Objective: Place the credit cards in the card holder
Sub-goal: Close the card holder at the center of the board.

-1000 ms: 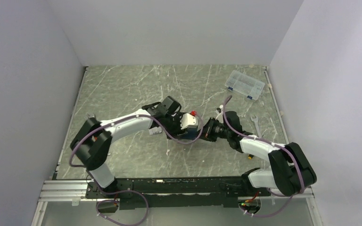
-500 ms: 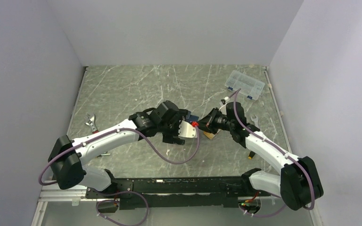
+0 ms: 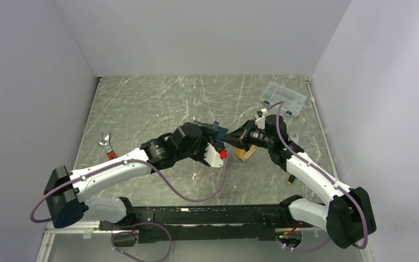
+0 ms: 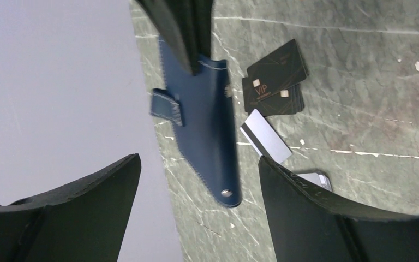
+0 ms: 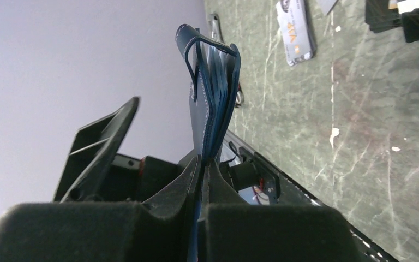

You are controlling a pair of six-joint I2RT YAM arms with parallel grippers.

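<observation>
Navy-blue leather folding card holder [image 4: 207, 125] hangs pinched in the right gripper [image 5: 202, 169] over the middle of the bench [image 3: 142, 109]. Left gripper [image 4: 199, 159], jaws apart, should take the free end of the holder.

We see the card holder [image 4: 204, 125] as matt, leather-like, with pale stitching and a shiny metal snap [image 4: 227, 192]; beside it a smooth plastic silver card [image 4: 265, 143] lies on the scuffed table [image 4: 360, 109]
</observation>
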